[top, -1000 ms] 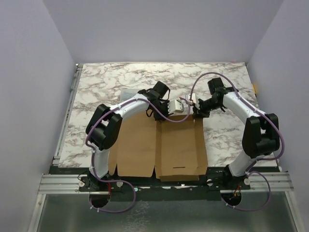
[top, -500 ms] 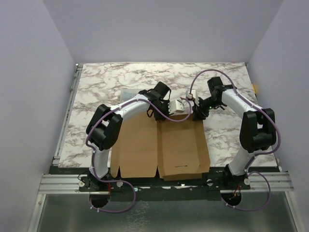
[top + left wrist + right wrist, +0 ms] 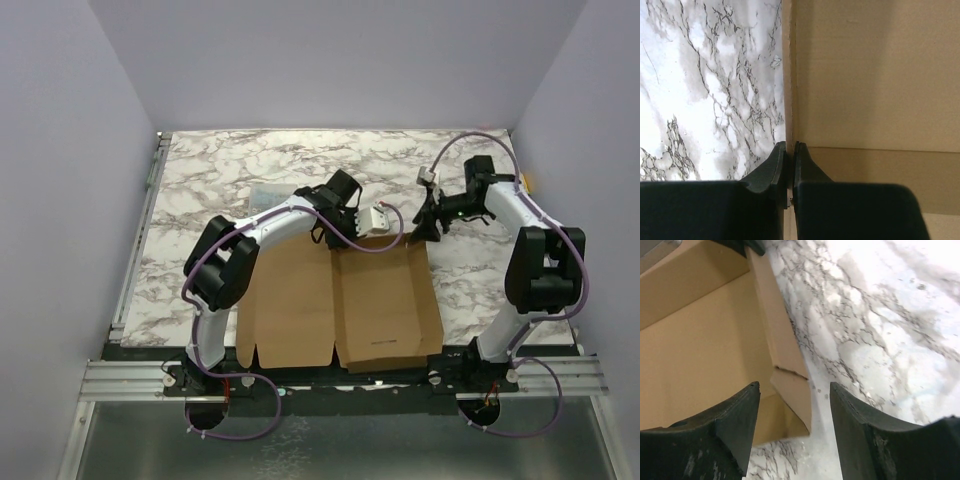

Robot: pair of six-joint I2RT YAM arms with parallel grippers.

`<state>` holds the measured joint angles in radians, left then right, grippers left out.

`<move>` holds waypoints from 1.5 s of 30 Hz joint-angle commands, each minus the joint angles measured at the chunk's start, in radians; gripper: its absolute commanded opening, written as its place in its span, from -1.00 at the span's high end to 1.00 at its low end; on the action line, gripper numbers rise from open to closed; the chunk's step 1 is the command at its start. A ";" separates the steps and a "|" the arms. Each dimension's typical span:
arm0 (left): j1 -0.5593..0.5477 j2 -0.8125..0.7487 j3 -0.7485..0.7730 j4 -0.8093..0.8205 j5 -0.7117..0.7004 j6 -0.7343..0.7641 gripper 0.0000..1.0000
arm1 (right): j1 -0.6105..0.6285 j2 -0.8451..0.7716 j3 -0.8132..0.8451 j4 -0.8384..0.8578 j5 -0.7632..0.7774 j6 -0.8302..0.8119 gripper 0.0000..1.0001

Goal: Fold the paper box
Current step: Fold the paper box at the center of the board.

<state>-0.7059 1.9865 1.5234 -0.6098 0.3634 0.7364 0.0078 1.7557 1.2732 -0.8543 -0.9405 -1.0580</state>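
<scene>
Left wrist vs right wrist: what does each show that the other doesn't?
Left wrist only: the left gripper shut on a thin upright edge of the box, with a flat panel beside it.
Right wrist only: the right gripper open, holding nothing, above the box's corner, where a short corner flap meets the raised side wall at a slit.
Both: brown cardboard of the box next to the marble table.
</scene>
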 commanded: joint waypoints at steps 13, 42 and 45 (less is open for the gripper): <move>-0.004 0.024 0.038 -0.004 -0.005 -0.002 1.00 | -0.133 0.033 0.000 -0.135 -0.293 -0.475 -0.01; -0.005 0.046 0.064 -0.010 0.007 -0.006 1.00 | -0.116 0.135 0.028 -0.286 -0.168 -0.655 0.71; -0.005 0.050 0.069 -0.011 0.008 -0.009 1.00 | -0.105 0.134 0.027 -0.298 -0.154 -0.664 0.87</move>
<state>-0.7074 2.0163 1.5627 -0.6277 0.3588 0.7357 -0.1143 1.8725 1.3018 -1.1038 -1.1381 -1.6852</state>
